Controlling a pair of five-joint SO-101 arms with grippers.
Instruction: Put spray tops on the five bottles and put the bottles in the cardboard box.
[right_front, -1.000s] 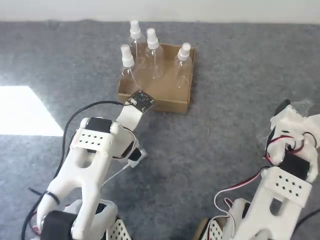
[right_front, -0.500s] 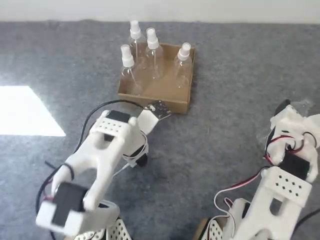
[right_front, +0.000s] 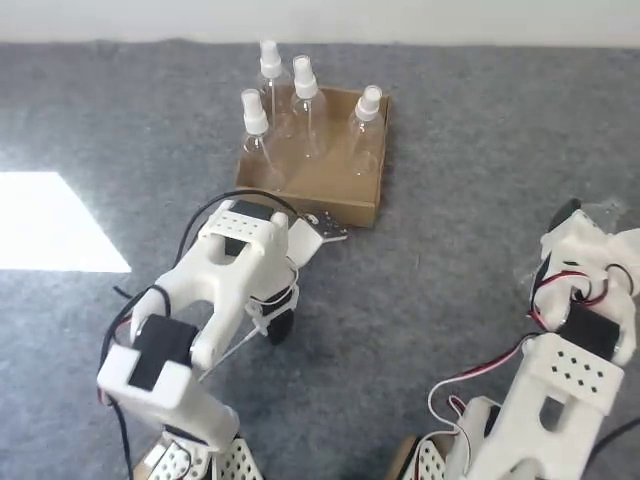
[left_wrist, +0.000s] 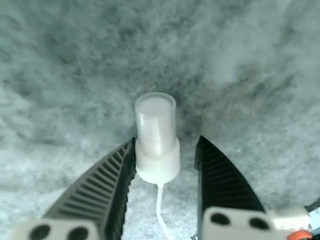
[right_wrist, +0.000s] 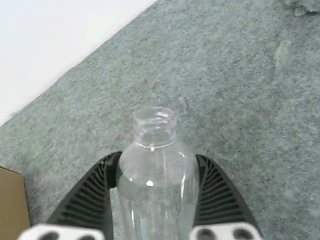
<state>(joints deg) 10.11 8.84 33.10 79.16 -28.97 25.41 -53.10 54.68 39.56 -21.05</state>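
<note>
A white spray top (left_wrist: 156, 137) with its thin tube lies on the grey carpet between the fingers of my left gripper (left_wrist: 165, 145). The gripper is open: one finger touches the top and the other stands a little off it. In the high view the left arm (right_front: 235, 265) bends down over that spot in front of the cardboard box (right_front: 330, 205). My right gripper (right_wrist: 156, 162) is shut on a clear bottle (right_wrist: 155, 165) with a bare open neck, held at the right arm (right_front: 585, 290). Several bottles (right_front: 305, 105) with spray tops stand in the box.
A bright white patch (right_front: 50, 220) lies on the floor at the left. The pale wall (right_front: 450, 20) runs along the far edge of the carpet. Open carpet (right_front: 430, 280) lies between the two arms.
The left arm has shifted a little toward the box front and bent down toward the carpet, bringing its gripper around the spray top. The right arm has kept still.
</note>
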